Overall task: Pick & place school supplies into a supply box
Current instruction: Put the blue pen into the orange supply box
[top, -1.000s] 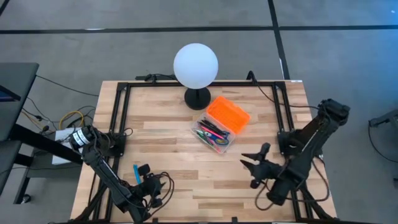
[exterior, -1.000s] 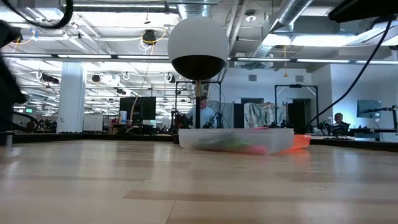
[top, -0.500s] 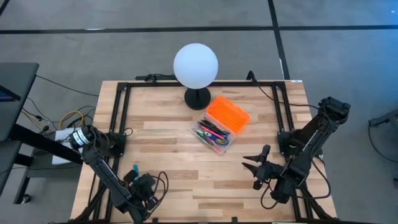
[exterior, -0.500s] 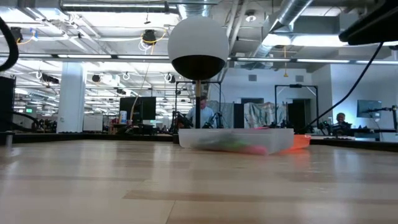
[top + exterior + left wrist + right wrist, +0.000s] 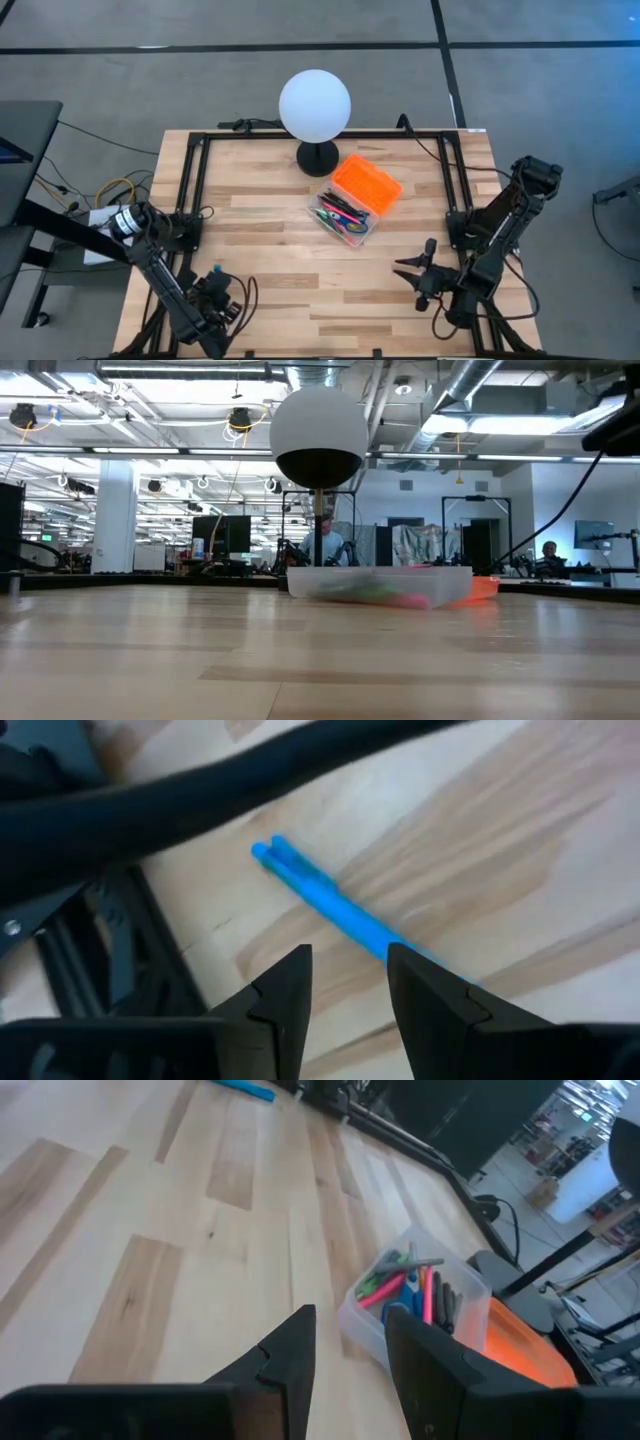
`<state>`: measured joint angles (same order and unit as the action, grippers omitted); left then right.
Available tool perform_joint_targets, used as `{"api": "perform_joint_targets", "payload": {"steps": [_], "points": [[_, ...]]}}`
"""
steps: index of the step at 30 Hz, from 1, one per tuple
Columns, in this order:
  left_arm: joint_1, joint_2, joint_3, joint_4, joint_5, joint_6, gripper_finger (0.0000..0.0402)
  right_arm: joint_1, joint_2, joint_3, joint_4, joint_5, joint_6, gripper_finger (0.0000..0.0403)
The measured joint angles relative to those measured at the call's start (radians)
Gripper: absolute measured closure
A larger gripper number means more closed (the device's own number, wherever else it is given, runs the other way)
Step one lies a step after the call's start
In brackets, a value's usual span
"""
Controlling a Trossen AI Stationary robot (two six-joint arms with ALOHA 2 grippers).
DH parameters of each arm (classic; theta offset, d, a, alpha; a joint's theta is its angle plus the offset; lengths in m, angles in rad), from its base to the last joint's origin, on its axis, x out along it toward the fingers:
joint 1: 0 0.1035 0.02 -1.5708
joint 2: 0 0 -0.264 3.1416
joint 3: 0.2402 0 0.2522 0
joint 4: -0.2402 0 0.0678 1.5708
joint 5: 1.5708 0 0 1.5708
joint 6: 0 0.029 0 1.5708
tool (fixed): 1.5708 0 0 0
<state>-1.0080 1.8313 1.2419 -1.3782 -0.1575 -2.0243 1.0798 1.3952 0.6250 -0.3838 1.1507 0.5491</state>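
Note:
A blue pen (image 5: 320,895) lies flat on the wooden table near its left front corner; only its tip (image 5: 216,270) shows in the high view. My left gripper (image 5: 348,985) hangs open just above it, pointing steeply down, and one finger hides the pen's nearer end. The supply box (image 5: 345,215) is a clear case full of coloured pens and markers. It rests on the table's middle with its orange lid (image 5: 367,183) open beside it, and it also shows in the low view (image 5: 380,585). My right gripper (image 5: 415,270) is open, to the right of the box (image 5: 415,1295), holding nothing.
A white globe lamp (image 5: 315,105) on a black base stands just behind the box at the table's far edge. Black frame rails (image 5: 195,190) run along the left, right and far sides. Bare wood lies between the two grippers.
My left gripper has shifted toward the table's left edge and stands over the blue pen. It has rolled and tipped to point more steeply down. My right gripper has sunk and drawn back toward the near right corner. The pen and box have stayed put.

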Motion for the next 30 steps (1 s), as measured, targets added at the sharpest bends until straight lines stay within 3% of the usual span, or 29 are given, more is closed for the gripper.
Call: {"api": "perform_joint_targets", "payload": {"steps": [14,30], "points": [[-0.026,0.002,-0.008,0.094,-0.027,-0.121,0.0216,0.006,0.0,-0.043,0.108,0.0,0.0,0.0287],[-0.012,0.002,-0.199,0.347,-0.011,-0.148,0.0211,0.006,0.0,-0.087,0.199,-0.034,0.0,0.0287]]}}
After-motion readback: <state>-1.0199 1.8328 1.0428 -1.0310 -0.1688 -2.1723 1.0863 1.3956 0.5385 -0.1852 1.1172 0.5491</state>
